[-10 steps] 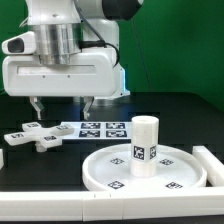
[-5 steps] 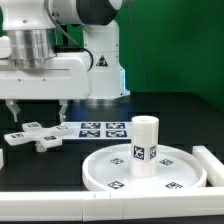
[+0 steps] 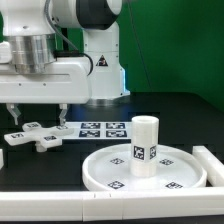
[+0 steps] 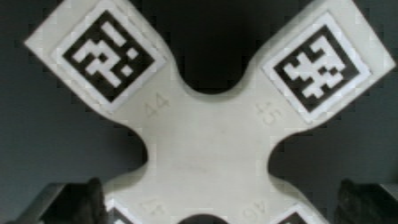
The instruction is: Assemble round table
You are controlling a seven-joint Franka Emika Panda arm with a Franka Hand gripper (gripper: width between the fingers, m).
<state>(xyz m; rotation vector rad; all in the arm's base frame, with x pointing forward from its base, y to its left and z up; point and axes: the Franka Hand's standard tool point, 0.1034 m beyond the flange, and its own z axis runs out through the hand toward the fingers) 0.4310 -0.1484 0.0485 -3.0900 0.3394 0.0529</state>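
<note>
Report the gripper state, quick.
Gripper: open, holding nothing, fingers spread above the foot.

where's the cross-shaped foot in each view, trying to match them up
Exterior view: the cross-shaped foot lies on the table at the exterior view's left, under the open fingers.
Wrist view: it fills most of the picture, seen close from above.
Shared landmark: the square markers on its arms.

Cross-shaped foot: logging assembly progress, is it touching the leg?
Apart. The exterior view shows the cross-shaped foot lying on the table, the leg upright on the disc top, bare table between them.
</note>
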